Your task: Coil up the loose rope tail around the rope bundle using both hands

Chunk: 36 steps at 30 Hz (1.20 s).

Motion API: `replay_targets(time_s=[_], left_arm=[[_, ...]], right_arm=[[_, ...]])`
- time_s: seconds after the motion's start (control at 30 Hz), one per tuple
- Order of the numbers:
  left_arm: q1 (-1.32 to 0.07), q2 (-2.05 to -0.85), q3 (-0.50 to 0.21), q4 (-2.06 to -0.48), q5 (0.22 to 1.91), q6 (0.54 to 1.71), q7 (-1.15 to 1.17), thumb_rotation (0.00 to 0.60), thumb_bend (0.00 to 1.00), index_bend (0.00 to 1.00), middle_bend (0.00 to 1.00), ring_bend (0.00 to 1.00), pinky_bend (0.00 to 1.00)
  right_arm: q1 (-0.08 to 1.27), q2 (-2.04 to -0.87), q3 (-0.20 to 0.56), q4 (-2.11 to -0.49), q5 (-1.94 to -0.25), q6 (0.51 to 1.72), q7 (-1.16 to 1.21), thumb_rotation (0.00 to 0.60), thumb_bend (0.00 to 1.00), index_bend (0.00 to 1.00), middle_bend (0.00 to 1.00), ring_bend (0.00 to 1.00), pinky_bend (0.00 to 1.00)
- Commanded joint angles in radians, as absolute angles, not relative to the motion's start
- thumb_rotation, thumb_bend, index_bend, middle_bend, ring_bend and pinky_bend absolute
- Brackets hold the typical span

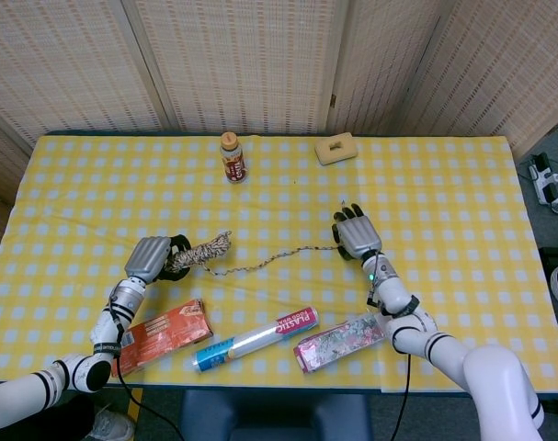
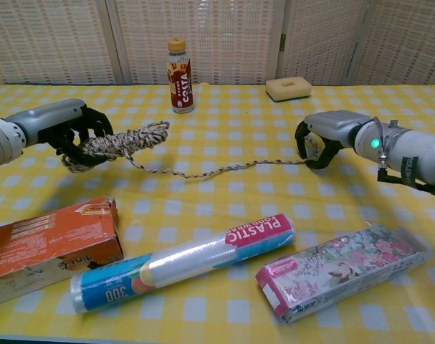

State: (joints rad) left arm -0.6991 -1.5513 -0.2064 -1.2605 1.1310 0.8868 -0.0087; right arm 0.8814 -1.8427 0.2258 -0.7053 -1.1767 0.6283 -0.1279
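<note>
The rope bundle is a speckled brown-and-white coil, and my left hand grips its left end. Its loose tail runs right across the yellow checked cloth. My right hand has its fingers curled around the far end of that tail, just above the table. Whether the fingers actually pinch the tail end is hard to see.
A Costa bottle and a yellow sponge stand at the back. An orange box, a plastic-wrap roll and a floral packet lie along the front edge.
</note>
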Motion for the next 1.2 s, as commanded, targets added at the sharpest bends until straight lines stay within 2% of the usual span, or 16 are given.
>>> replay_targets(time_s=[0.03,0.23,0.6,0.9,1.2], left_arm=[[-0.699,-1.551,-0.206,-1.26,1.131,0.887,-0.009,0.6,0.67,0.79,0.75,0.72,0.78],[-0.697,-1.551,-0.212,-1.264,1.134,0.89,-0.021,0.6,0.67,0.79,0.75,0.72,0.78],[-0.69,-1.544,-0.224,-1.288,1.17,0.92,-0.076,0.6,0.68,0.79,0.75,0.72,0.78],[-0.683,-1.536,-0.227,-1.349,1.235,0.962,-0.145,0.6,0.68,0.78,0.75,0.72,0.78],[-0.709,-1.5,-0.212,-1.48,1.352,0.972,-0.208,0.6,0.69,0.78,0.75,0.72,0.78]], right_arm=[[0.882,-1.845,0.225,-0.703,-1.177,0.628,-0.127,0.6,0.4,0.55,0.22,0.1,0.0],[0.88,-1.846,0.221,-0.701,-1.179,0.632,-0.127,0.6,0.4,0.59,0.24,0.11,0.0],[0.854,-1.795,0.214,-0.769,-1.215,0.694,-0.089,0.6,0.47,0.66,0.29,0.14,0.0],[0.821,-1.701,0.209,-0.932,-1.251,0.769,-0.064,0.6,0.49,0.71,0.33,0.18,0.0],[0.818,-1.628,0.252,-1.137,-1.217,0.799,-0.062,0.6,0.49,0.72,0.34,0.21,0.0]])
